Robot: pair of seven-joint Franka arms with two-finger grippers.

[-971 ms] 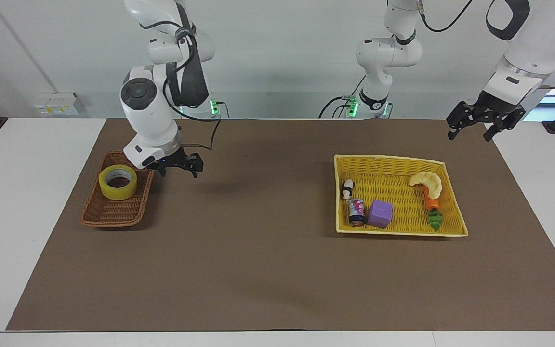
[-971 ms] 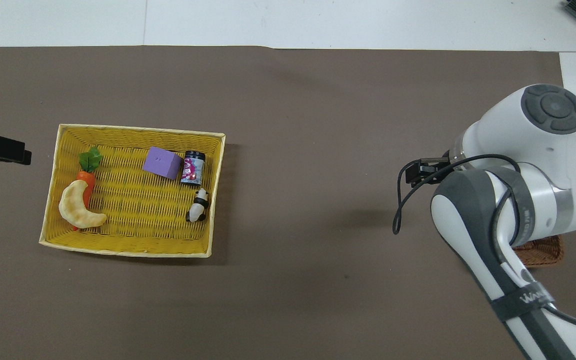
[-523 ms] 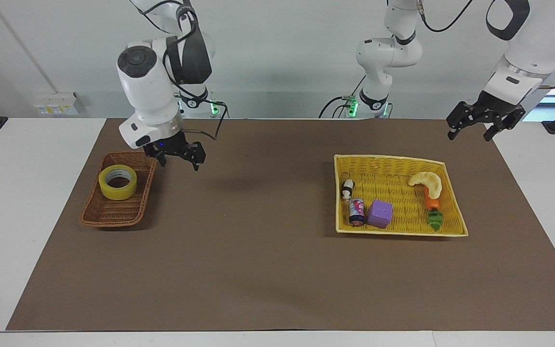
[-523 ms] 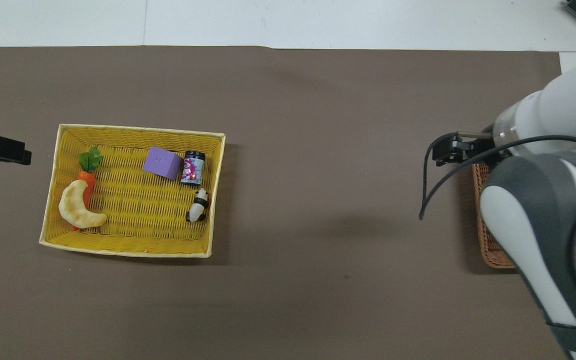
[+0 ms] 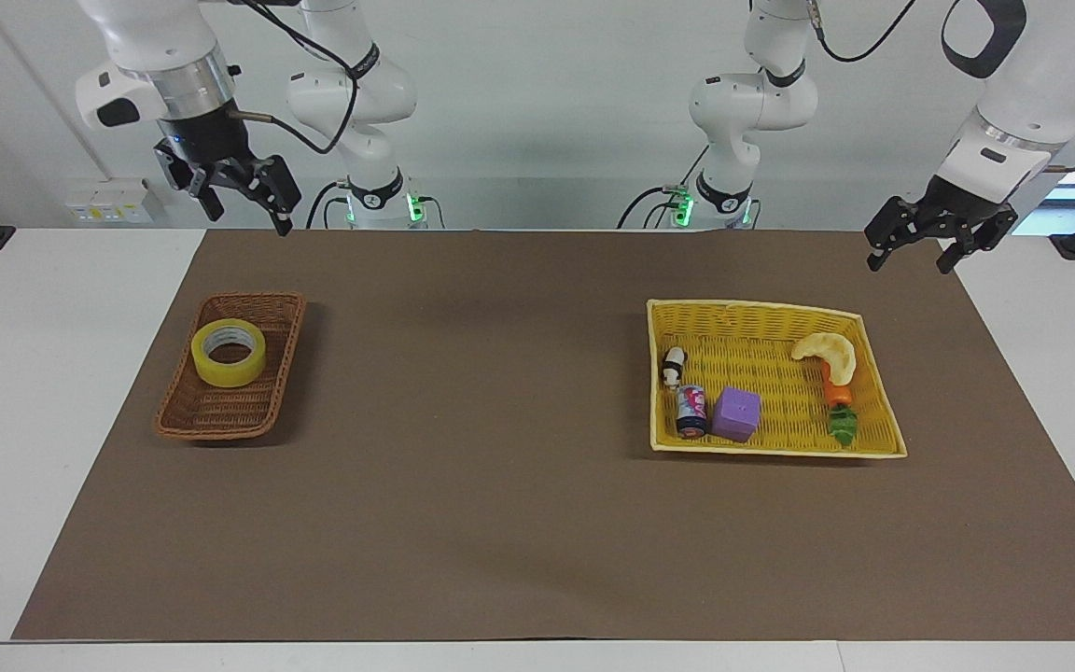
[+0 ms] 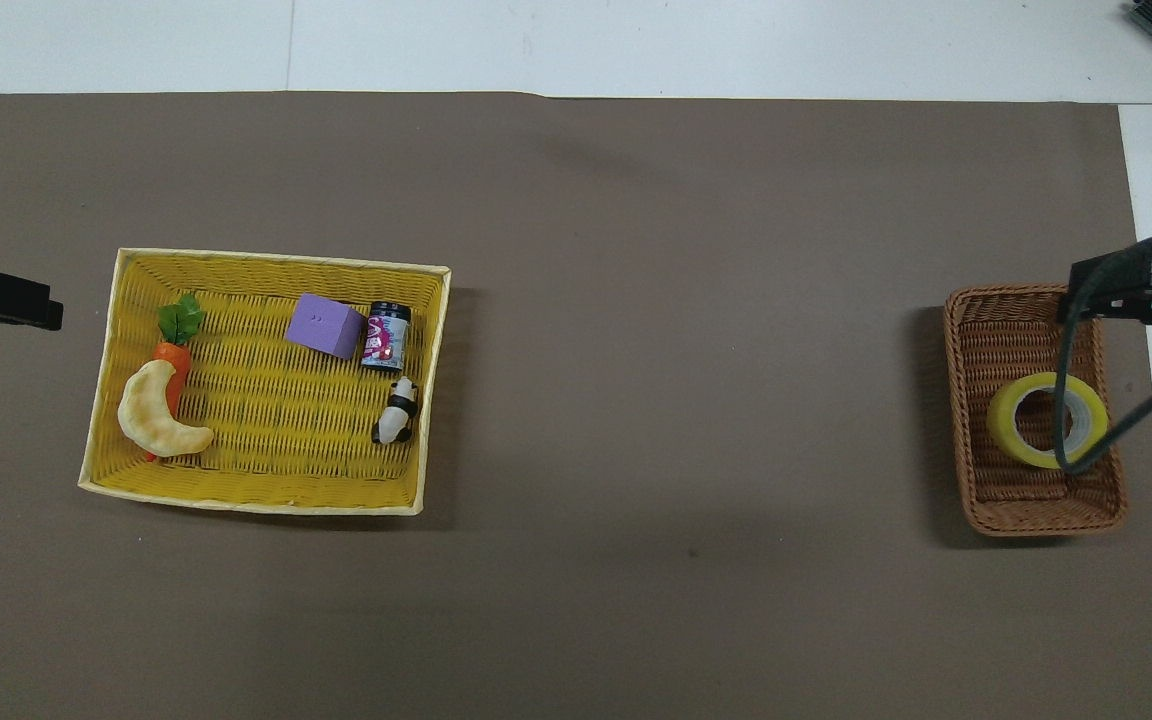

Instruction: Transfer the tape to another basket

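The tape (image 5: 229, 352) lies flat in the brown wicker basket (image 5: 211, 418), in the half nearer the robots, at the right arm's end of the table (image 5: 500, 523). The right gripper (image 5: 244, 198) hangs high over the table by the brown basket, jaws apart and holding nothing. In the overhead view its black cable (image 6: 1071, 400) loops across the tape. The left gripper (image 5: 915, 245) hangs over the mat at its own end, jaws apart and holding nothing. Near it sits the yellow tray basket (image 5: 771, 312), holding a purple cube (image 5: 736, 414), a small can (image 5: 691, 411), a panda figure (image 5: 674, 366), a toy carrot (image 5: 838, 406) and a crescent cracker (image 5: 827, 355)
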